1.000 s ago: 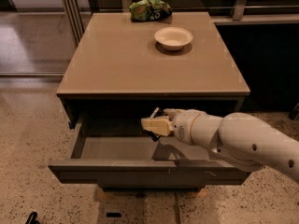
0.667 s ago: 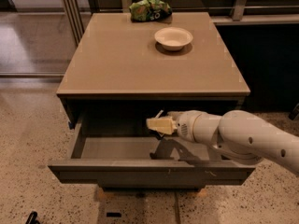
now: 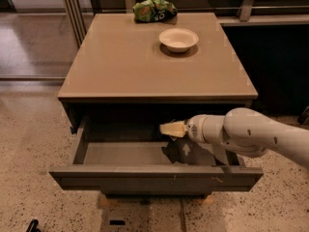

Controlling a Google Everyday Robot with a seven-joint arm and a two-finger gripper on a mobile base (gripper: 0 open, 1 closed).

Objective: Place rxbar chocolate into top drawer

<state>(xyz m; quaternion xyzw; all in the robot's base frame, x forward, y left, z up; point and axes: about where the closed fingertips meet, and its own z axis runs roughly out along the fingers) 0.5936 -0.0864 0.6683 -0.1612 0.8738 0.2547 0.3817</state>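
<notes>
The top drawer (image 3: pixel 154 176) is pulled out from under the tabletop, and its grey floor shows. My gripper (image 3: pixel 172 128) hangs over the drawer's right half, just below the tabletop's front edge, pointing left. A flat black thing with a white mark, which I take for the rxbar chocolate (image 3: pixel 186 150), hangs right under the gripper, partly merged with the arm's shadow. The gripper holds it.
A white bowl (image 3: pixel 178 39) and a green snack bag (image 3: pixel 153 8) sit at the back of the tabletop (image 3: pixel 145 66). My white arm (image 3: pixel 251 134) reaches in from the right. A speckled floor surrounds the cabinet, with metal rails behind it.
The gripper has shifted a little to the right over the drawer. The black bar stays in the gripper.
</notes>
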